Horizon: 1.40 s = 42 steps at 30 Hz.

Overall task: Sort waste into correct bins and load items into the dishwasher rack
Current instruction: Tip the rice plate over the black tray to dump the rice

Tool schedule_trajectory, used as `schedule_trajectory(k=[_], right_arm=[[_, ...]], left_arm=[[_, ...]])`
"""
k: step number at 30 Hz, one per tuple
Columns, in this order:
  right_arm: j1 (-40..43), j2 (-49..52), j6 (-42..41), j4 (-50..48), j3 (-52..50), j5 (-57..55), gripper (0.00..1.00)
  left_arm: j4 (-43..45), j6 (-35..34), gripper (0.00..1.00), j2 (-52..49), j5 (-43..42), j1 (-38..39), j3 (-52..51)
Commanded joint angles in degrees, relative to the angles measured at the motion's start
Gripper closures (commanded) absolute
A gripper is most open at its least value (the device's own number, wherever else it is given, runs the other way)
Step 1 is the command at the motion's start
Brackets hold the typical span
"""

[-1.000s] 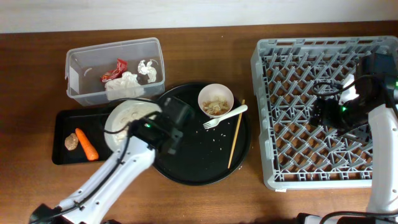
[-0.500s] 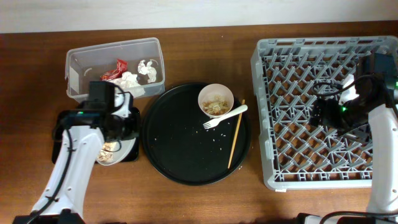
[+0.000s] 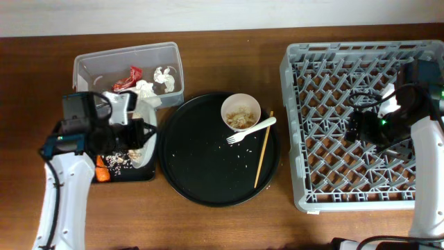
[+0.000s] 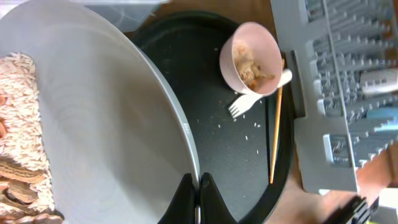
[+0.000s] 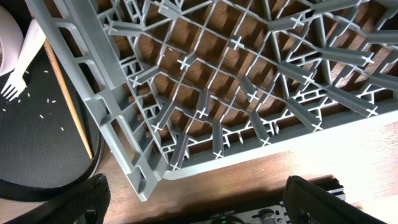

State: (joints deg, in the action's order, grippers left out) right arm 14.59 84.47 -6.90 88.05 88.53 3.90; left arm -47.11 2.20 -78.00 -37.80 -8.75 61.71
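Observation:
My left gripper (image 3: 142,132) is shut on the rim of the wide white plate-bowl (image 4: 93,124) and holds it tilted over the shallow black tray (image 3: 139,173). In the left wrist view the jaws (image 4: 198,199) pinch the rim, and rice crumbs (image 4: 22,93) lie at the plate's low side. Rice crumbs (image 3: 118,161) and the carrot piece (image 3: 103,171) lie in the black tray. The clear tub (image 3: 87,69) holds the red wrapper (image 3: 129,76) and napkins (image 3: 147,90). My right gripper (image 5: 199,186) is open and empty above the dishwasher rack (image 3: 333,62).
The round black tray (image 3: 208,173) carries the small white bowl (image 3: 241,111) with food scraps, the white fork (image 3: 251,130) and the wooden stick (image 3: 263,149). White and pale blue shapes (image 4: 380,99) sit in the rack, partly seen. The brown lump is hidden under my left arm.
My left arm carried the plate-bowl slightly leftward over the black tray and tilted it; rice now lies in the tray. The right arm has not moved.

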Motion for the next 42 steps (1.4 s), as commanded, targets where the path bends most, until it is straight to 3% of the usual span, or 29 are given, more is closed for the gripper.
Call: schedule_trajectory(k=[1,20,28,29,30,32,33,35,36,37,38,39,42], right_arm=[[0.1,-0.7,0.5,0.1,-0.2,-0.8,0.07],[0.1,-0.7,0.7,1.0,-0.2,-1.4,0.07],[0.1,-0.7,0.7,1.1,-0.2,-1.6,0.07],[0.1,-0.7,0.7,1.1,-0.2,-1.6,0.07],[0.1,-0.7,0.7,1.1,-0.2,-1.6,0.07],[0.1,-0.7,0.7,1.1,-0.2,-1.6,0.07],[0.1,-0.7,0.7,1.1,-0.2,-1.6,0.07],[0.1,-0.7,0.7,1.1,-0.2,-1.6,0.07],[0.1,-0.7,0.7,1.1,-0.2,-1.6,0.07],[0.1,-0.7,0.7,1.1,-0.2,-1.6,0.07],[0.1,-0.7,0.7,1.1,-0.2,-1.6,0.07],[0.1,-0.7,0.7,1.1,-0.2,-1.6,0.07],[0.1,-0.7,0.7,1.1,-0.2,-1.6,0.07]], left_arm=[[0.4,1.4,1.0,1.4,-7.3,-5.2,1.0],[-3.6,2.4,1.0,0.9,-15.5,-16.8,1.0],[-5.1,9.3,1.0,0.9,-21.6,-16.9,1.0],[-5.1,14.6,1.0,0.9,-24.7,-16.9,1.0],[-4.7,15.3,1.0,0.9,-24.7,-16.9,1.0],[-6.1,7.1,1.0,0.8,-15.8,-16.9,1.0],[-6.5,11.5,1.0,0.8,-21.3,-17.0,1.0],[-6.2,11.8,1.0,0.8,-22.4,-18.5,1.0],[-6.2,7.5,1.0,0.8,-17.7,-19.3,1.0],[-6.6,11.5,1.0,0.8,-22.0,-20.2,1.0],[-6.6,9.9,1.0,0.8,-23.1,-20.6,1.0],[-6.5,12.6,1.0,0.8,-28.9,-20.8,1.0],[-6.6,14.7,1.0,0.8,-33.4,-20.9,1.0]])
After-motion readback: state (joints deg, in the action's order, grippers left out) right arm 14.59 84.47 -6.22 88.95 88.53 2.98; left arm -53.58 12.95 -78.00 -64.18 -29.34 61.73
